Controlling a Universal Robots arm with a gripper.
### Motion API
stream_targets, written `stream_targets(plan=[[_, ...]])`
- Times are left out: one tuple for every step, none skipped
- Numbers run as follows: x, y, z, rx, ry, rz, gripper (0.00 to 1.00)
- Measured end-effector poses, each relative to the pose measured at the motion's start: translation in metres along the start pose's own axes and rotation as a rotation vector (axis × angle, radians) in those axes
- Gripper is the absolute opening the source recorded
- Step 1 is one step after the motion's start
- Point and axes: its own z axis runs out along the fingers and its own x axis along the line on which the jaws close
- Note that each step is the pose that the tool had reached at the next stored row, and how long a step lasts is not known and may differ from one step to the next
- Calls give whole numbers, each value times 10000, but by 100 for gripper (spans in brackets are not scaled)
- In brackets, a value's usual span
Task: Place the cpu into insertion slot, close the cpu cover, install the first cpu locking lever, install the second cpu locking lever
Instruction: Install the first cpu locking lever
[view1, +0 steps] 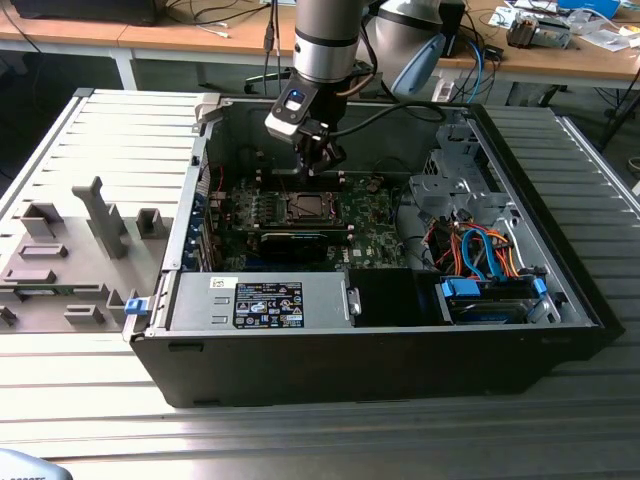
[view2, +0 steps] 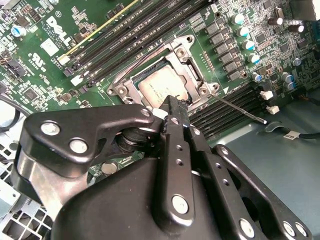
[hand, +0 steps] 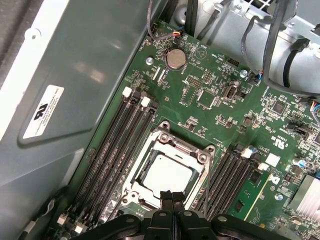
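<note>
The cpu (hand: 167, 172), a pale silver square, lies in the insertion slot (hand: 165, 135) on the green board, near the middle of the open computer case (view1: 300, 207). The cpu cover (hand: 141, 167), a thin silver frame, lies flat around the chip. My gripper (hand: 166, 196) is shut with nothing between its fingers. Its tips (view2: 172, 104) hover at one edge of the cpu (view2: 157, 87), close above or touching the frame; I cannot tell which. One thin wire lever (view2: 240, 110) sticks out sideways from the socket. A second lever (view2: 131, 65) runs along the opposite side.
Black memory slots (hand: 112, 150) flank the socket on both sides. A black card (view1: 300, 240) lies in front of it. The power supply (view1: 265, 300), orange and blue cables (view1: 480, 250) and case walls (view1: 200, 190) hem the board in. A grey fixture (view1: 70, 250) stands at the exterior view's left.
</note>
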Motion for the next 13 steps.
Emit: stream_targets(plan=[[0, 0, 0, -1, -1, -29, 11], [0, 0, 0, -1, -2, -48, 11], [0, 0, 0, -1, -3, -66, 11], [0, 0, 0, -1, -4, -85, 11], [0, 0, 0, -2, -5, -110, 11], [0, 0, 0, -2, -7, -143, 11], [0, 0, 0, -2, -8, -167, 11], [0, 0, 0, -3, -9, -184, 11], [0, 0, 0, -3, -10, -215, 11], [0, 0, 0, -4, -11, -234, 11], [0, 0, 0, -4, -12, -251, 11], [0, 0, 0, -4, -14, -281, 11], [0, 0, 0, -4, -15, -298, 11]])
